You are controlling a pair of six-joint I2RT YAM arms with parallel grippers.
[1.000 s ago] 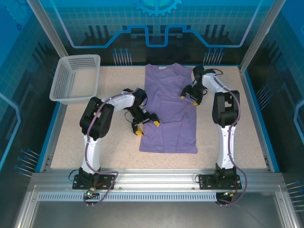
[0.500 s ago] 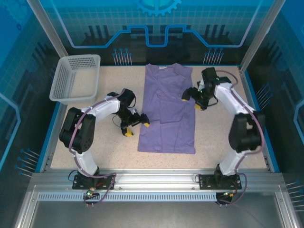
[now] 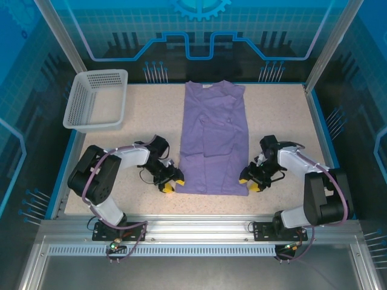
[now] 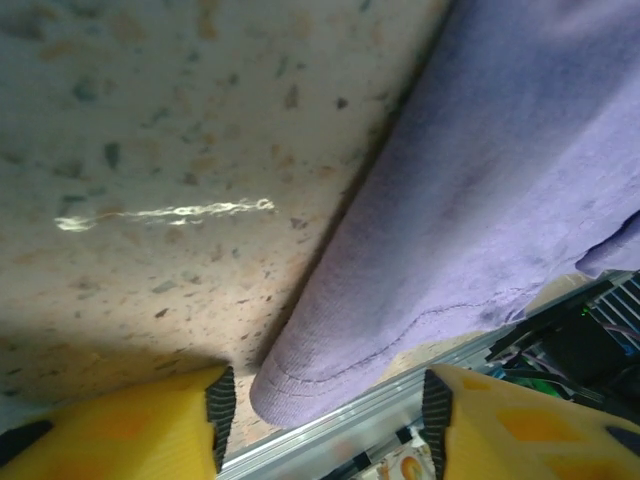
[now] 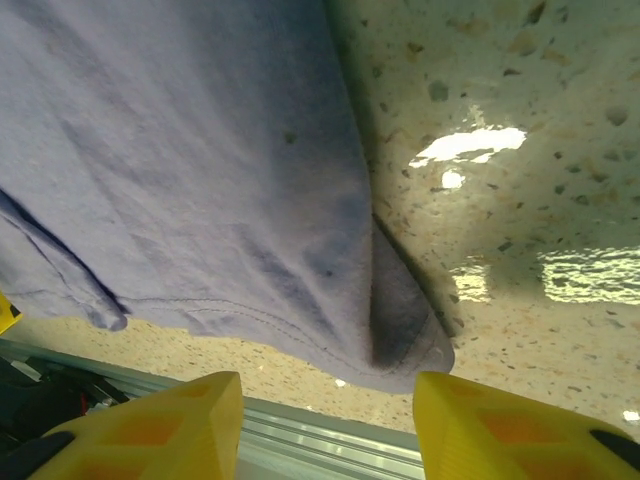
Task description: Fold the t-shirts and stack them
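The lavender t-shirt (image 3: 214, 142) lies flat down the middle of the table, folded into a long narrow strip with its collar at the far end. My left gripper (image 3: 171, 181) sits low at its near left hem corner. In the left wrist view that corner (image 4: 330, 370) lies between the yellow fingers (image 4: 130, 430) with gaps on both sides, so the left gripper (image 4: 325, 420) is open. My right gripper (image 3: 248, 183) is at the near right hem corner. In the right wrist view the hem corner (image 5: 400, 340) lies just ahead of the right gripper (image 5: 328, 425), also open, not pinched.
A pale mesh basket (image 3: 97, 99) stands at the far left corner of the table. The aluminium front rail (image 3: 193, 226) runs just on the near side of both grippers. Speckled tabletop (image 3: 151, 115) lies bare on either side of the shirt.
Both arms have swung from the shirt's middle and upper part down to its near hem corners. Both pairs of jaws have narrowed.
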